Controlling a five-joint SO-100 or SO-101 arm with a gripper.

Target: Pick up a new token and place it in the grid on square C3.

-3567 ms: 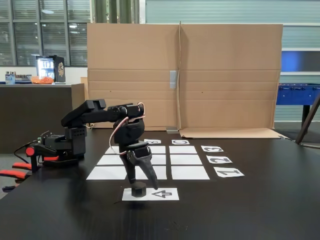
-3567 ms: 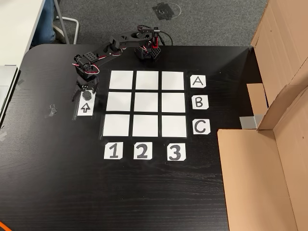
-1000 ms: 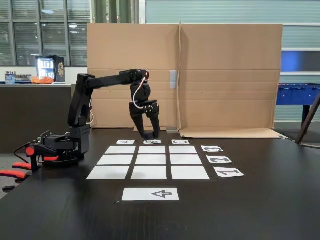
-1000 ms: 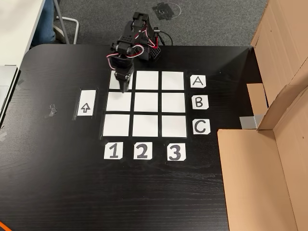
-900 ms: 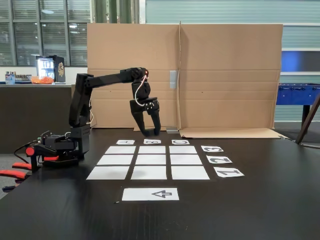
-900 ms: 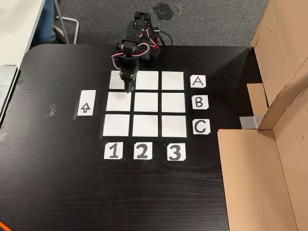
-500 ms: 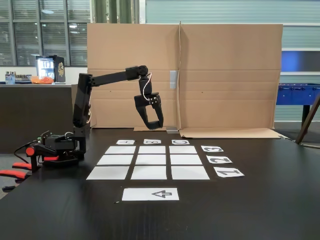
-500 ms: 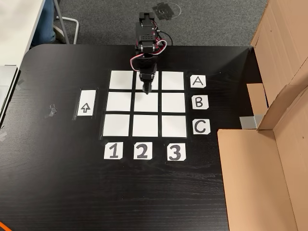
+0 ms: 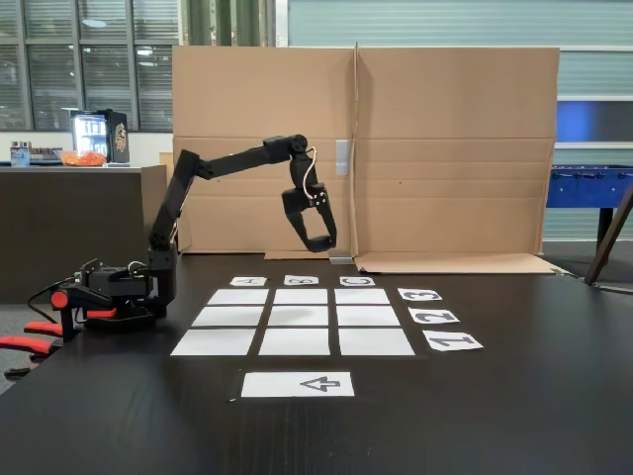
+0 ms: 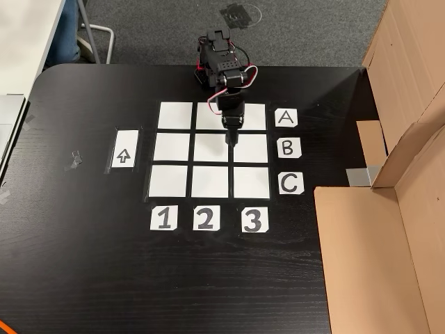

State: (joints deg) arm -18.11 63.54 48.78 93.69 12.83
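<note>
My gripper (image 9: 319, 243) hangs well above the table, shut on the small black token (image 9: 321, 246), which is hard to tell apart from the dark fingers. Seen from above, the gripper (image 10: 231, 139) is over the gap between the grid's middle cell and the cell to its right in row B. The grid (image 9: 213, 342) of nine white cells (image 10: 169, 181) lies bare. Square C3 (image 10: 251, 182) is the bottom right cell in that view and the far right cell (image 9: 362, 296) in the side view; nothing lies on it.
The white arrow sheet (image 10: 124, 148) left of the grid is bare. Letter labels (image 10: 286, 118) and number labels (image 10: 163, 218) edge the grid. A cardboard wall (image 9: 445, 148) stands behind the table, with cardboard (image 10: 368, 250) at the right. The arm's base (image 9: 114, 292) sits at the left.
The token left the arrow sheet in my gripper. Over the last second the arm swung from above column 1 across the grid towards column 3, staying raised.
</note>
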